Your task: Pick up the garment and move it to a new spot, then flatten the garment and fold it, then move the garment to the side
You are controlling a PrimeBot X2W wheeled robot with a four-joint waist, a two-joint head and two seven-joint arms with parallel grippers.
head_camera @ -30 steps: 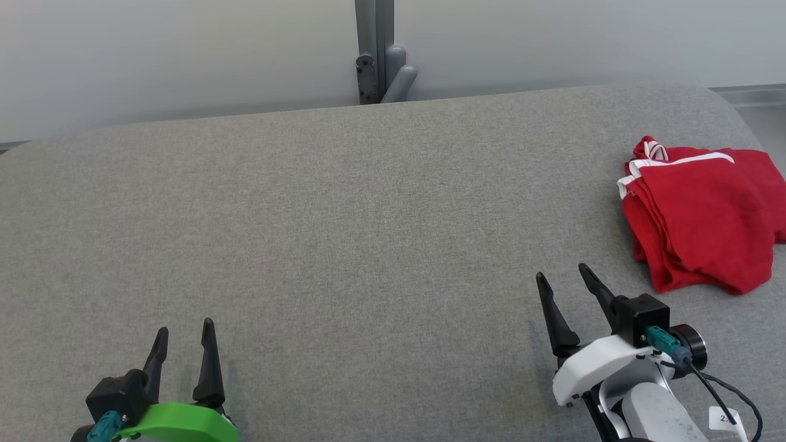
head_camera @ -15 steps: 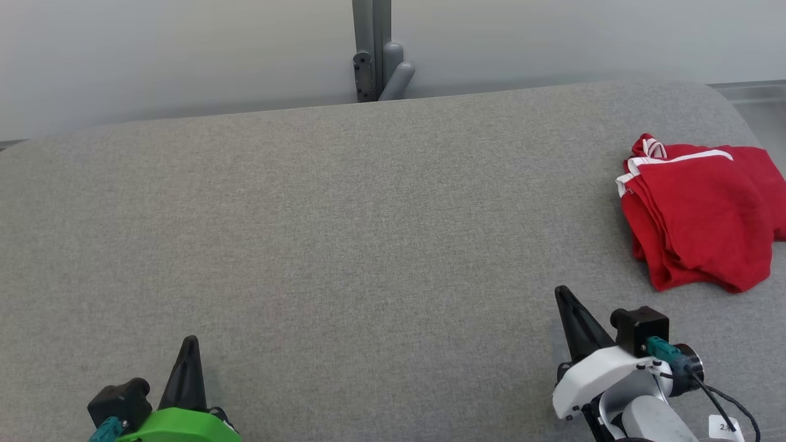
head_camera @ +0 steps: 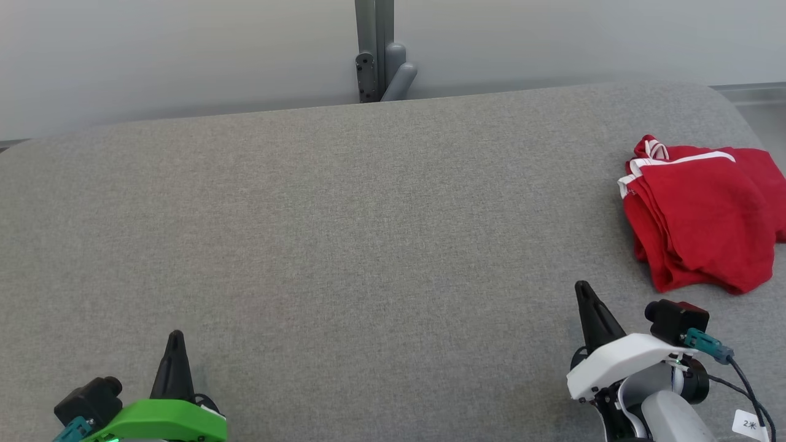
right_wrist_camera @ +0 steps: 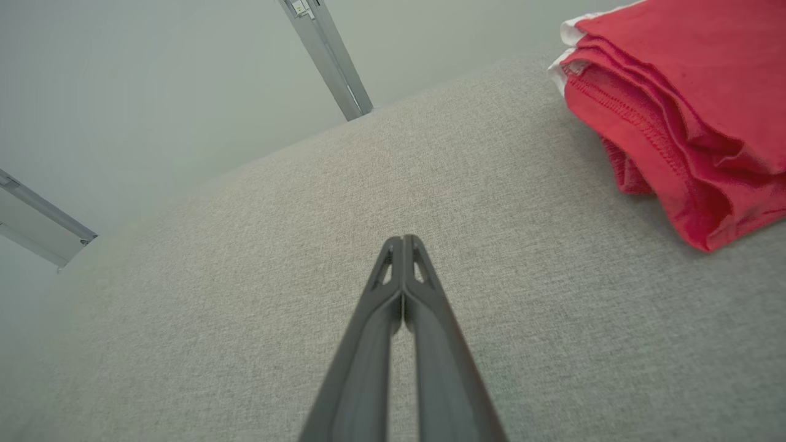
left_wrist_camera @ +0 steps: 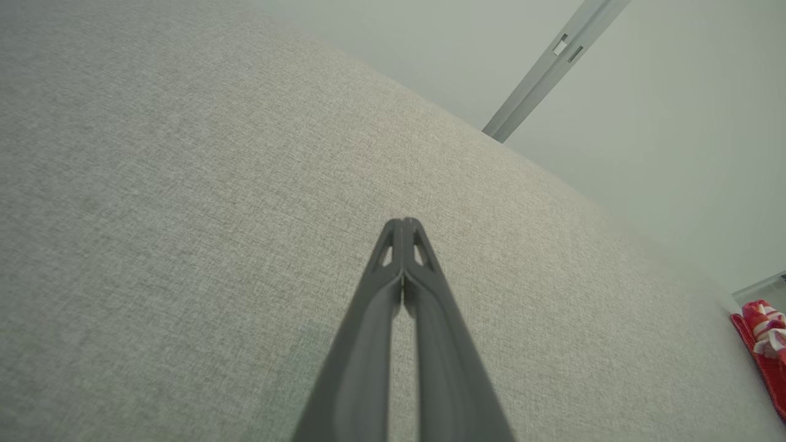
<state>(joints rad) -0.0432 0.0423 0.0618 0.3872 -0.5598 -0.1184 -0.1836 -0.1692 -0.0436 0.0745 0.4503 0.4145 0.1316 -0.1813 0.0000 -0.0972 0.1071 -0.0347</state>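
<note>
In the head view, the red garment point(head_camera: 700, 221) with white trim lies in a loosely folded pile at the far right of the grey padded surface point(head_camera: 368, 245), partly cut off by the frame's edge. It is in the same spot as a second ago. The right gripper point(head_camera: 581, 285) sits near it but apart, closer to the camera and to the garment's left. Its two fingers are pressed into a single point with nothing between them. A second ago they stood spread; half a second ago they had already come together. The left gripper point(head_camera: 175, 334) at the lower left has closed the same way and is empty, and it has slid slightly left since half a second ago. A grey post point(head_camera: 374, 49) rises behind the surface against the pale wall point(head_camera: 184, 55).

In the left wrist view, the fingers point(left_wrist_camera: 368, 344) meet at their tips over bare grey fabric. The garment is only a red sliver at the right edge — well apart.

In the right wrist view, the fingers point(right_wrist_camera: 368, 356) are closed tip to tip, gripping nothing. The garment fills the upper right, its stacked folds and white hem plain to see — near the fingertips but not touching them.
</note>
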